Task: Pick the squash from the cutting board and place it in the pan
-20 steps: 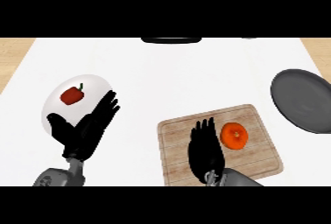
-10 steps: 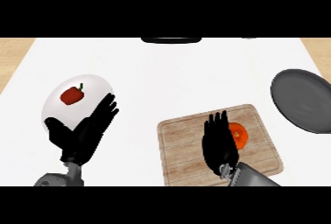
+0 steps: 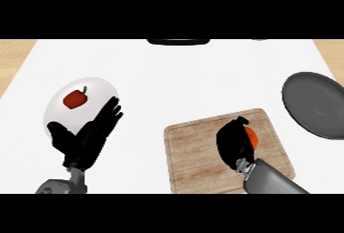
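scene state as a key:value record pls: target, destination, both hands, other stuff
target: orange squash on the wooden cutting board, mostly hidden by the hand
destination: dark grey round pan at the right edge, nothing in it
right hand: black right hand over the squash, fingers curled round it
left hand: black left hand open, resting, overlapping the plate's lower edge
other: red pepper on a white round plate
task status: squash not yet lifted off the board
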Robot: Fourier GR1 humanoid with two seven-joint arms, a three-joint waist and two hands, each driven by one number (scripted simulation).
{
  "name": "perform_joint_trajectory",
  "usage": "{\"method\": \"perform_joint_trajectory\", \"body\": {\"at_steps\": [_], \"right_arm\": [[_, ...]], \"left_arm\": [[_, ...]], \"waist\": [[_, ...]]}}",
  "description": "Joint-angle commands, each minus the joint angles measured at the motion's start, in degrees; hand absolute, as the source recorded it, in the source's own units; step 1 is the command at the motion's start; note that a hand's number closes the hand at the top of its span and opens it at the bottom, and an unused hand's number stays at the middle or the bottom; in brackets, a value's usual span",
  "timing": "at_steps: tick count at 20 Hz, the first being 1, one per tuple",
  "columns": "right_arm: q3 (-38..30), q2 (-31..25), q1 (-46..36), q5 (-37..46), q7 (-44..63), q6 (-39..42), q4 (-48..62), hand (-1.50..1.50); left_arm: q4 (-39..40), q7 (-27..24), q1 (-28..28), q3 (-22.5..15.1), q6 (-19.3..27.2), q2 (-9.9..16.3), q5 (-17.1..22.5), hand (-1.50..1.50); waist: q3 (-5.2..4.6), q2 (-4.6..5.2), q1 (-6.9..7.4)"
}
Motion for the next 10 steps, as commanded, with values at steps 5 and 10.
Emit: {"method": "perform_joint_trajectory", "body": {"at_steps": [5,10], "right_arm": [[1.95,-2.32,-3.74,6.84,-9.89,-5.12,2.24,1.5],[1.28,2.83,-4.59,12.15,-10.84,-10.65,8.28,1.5]], "left_arm": [[0.7,2.42,-2.63,-0.81,2.32,-3.57,-2.19,0.0],[1.18,1.29,-2.26,2.95,-2.31,-0.76,0.1,0.0]], "waist": [[0.0,0.0,-0.15],[0.0,0.04,0.07]]}}
